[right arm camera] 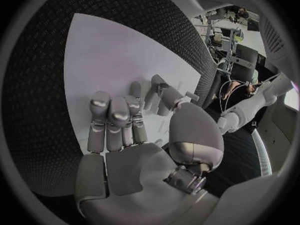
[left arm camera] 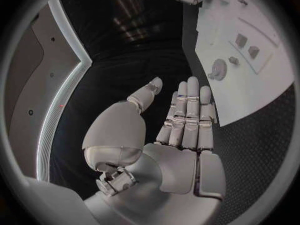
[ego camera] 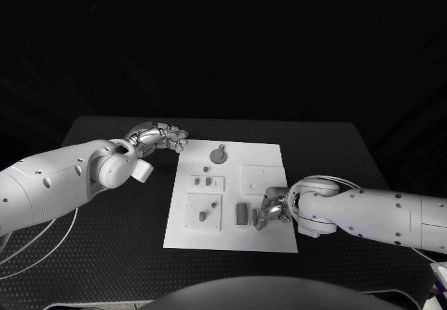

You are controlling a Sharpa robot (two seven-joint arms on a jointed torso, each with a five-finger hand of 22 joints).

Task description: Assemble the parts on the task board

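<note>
The white task board (ego camera: 271, 152) lies in the middle of the black table. A round grey part (ego camera: 217, 155) sits near its far edge, and small parts (ego camera: 205, 183) stand at mid-left. My left hand (ego camera: 158, 137) hovers off the board's far left corner; the left wrist view shows that hand (left arm camera: 184, 130) with straight fingers held close together and nothing in it. My right hand (ego camera: 273, 210) rests low over the board's near right part, beside an upright grey part (ego camera: 242, 214). In the right wrist view its thumb and a finger flank that grey part (right arm camera: 153, 92); I cannot tell whether they grip it.
A square recessed plate (ego camera: 263, 177) lies on the board just beyond my right hand. A smaller plate (ego camera: 195, 221) with two small parts is at the board's mid-left. Black mat surrounds the board, with a cable (ego camera: 42, 248) at the near left.
</note>
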